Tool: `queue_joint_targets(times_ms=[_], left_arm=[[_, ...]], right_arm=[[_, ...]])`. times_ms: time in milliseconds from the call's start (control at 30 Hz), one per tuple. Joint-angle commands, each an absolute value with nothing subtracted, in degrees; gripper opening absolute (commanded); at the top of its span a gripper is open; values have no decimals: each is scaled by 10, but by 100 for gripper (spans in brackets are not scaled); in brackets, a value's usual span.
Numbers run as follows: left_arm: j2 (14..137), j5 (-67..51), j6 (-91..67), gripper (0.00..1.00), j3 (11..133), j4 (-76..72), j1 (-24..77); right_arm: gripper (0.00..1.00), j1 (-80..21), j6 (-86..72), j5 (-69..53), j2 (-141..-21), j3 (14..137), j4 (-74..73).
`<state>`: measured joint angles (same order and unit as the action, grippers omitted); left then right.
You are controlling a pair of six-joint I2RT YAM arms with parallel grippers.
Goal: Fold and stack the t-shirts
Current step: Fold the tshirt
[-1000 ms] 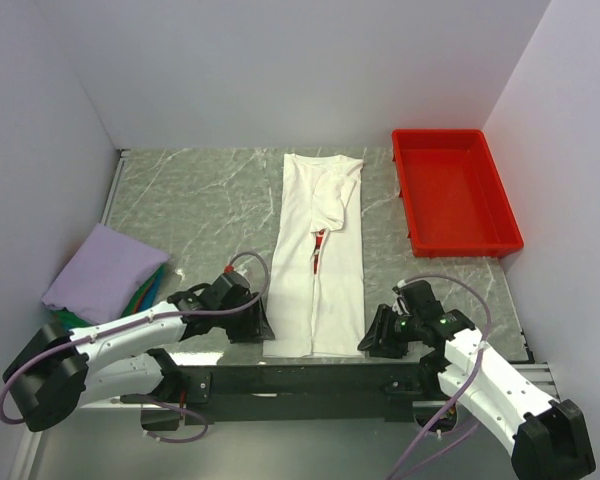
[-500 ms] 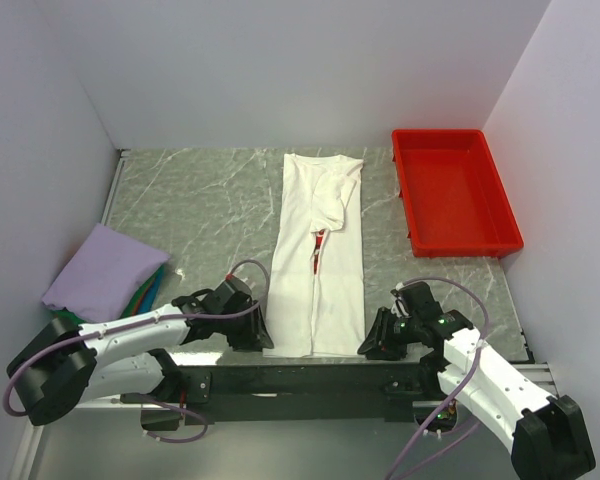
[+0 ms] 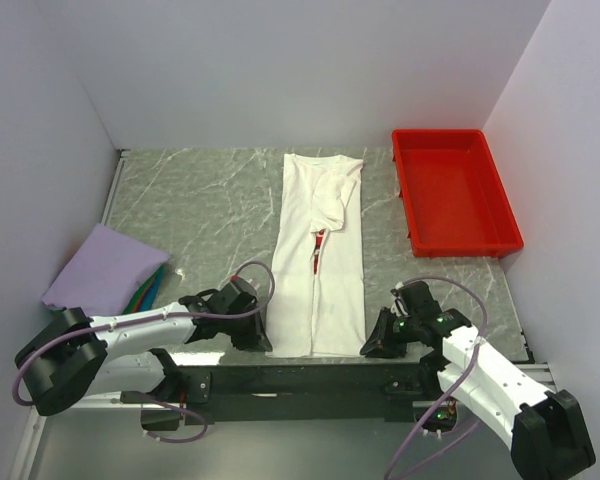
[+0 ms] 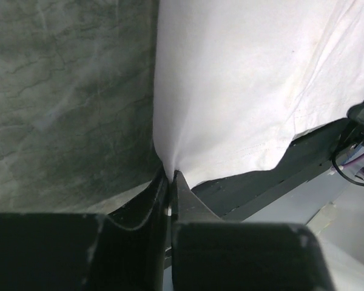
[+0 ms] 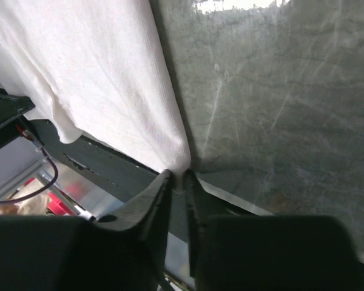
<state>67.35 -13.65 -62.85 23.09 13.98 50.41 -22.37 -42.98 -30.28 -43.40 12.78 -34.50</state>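
Observation:
A white t-shirt (image 3: 317, 255) lies as a long narrow strip down the middle of the marble table, a sliver of red print showing at its centre fold. My left gripper (image 3: 263, 340) is shut on its near left hem corner (image 4: 170, 167). On the other side my right gripper (image 3: 367, 345) pinches the near right hem corner (image 5: 181, 167). Both corners pucker into the jaws. A folded lavender t-shirt (image 3: 105, 268) rests at the left on green and blue folded ones (image 3: 148, 292).
A red plastic tray (image 3: 453, 190) stands at the back right. White walls close in the table on three sides. The dark frame rail (image 3: 300, 378) runs along the near edge just below the hem.
Both grippers have closed onto the white t-shirt's near hem corners. The left arm slid a little lower to the hem; the right arm barely shifted.

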Motion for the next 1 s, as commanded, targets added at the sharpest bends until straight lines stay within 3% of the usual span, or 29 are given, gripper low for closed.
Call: queue_joint_targets(times_ms=[0, 33, 133, 467, 667, 967], left_arm=[[675, -140, -620, 7, 254, 121, 511], [675, -141, -619, 5, 255, 120, 515], [672, -136, -620, 1, 260, 120, 526], [638, -116, -639, 1, 261, 142, 566], [677, -84, -570, 1, 361, 190, 538], [779, -84, -536, 1, 466, 153, 419]], right_arm=[[18, -227, -435, -309, -435, 149, -314], [10, -227, -436, -309, -427, 151, -313], [0, -227, -436, -306, -401, 152, -325], [0, -258, -432, -291, -270, 151, -433], [0, -258, -381, -221, -342, 269, -430], [0, -226, -399, -181, -553, 378, -232]])
